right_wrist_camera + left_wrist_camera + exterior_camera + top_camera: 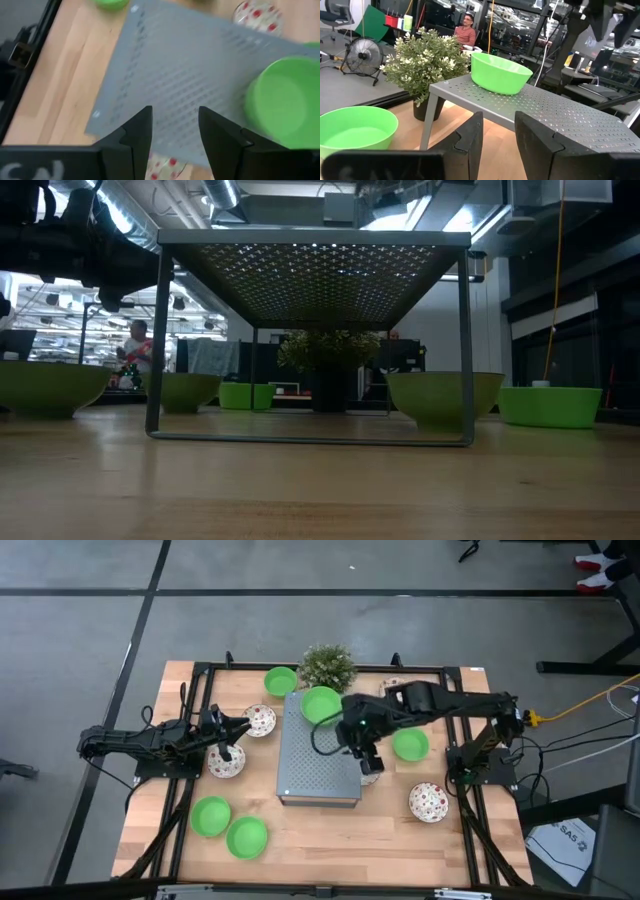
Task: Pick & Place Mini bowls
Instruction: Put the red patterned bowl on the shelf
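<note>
A light wooden table [320,830] carries a grey perforated metal stand [318,765] and a small bushy potted plant [327,666]; the room behind holds a seated person [466,31]. The right gripper [368,761] hangs over the stand's edge, fingers partly open, empty. The left gripper [240,728] is partly open, empty, near 2 speckled bowls [261,720]. 1 plain green bowl [321,704] sits on the stand.

One camera hangs above me, looking straight down on the whole table [150,790] with the perforated metal stand [318,755] at its centre. Another sits at tabletop height, close before the stand [310,280], looking level under it. My left wrist camera faces the stand [545,115] from beside; my right looks down on it [190,75] closely.
</note>
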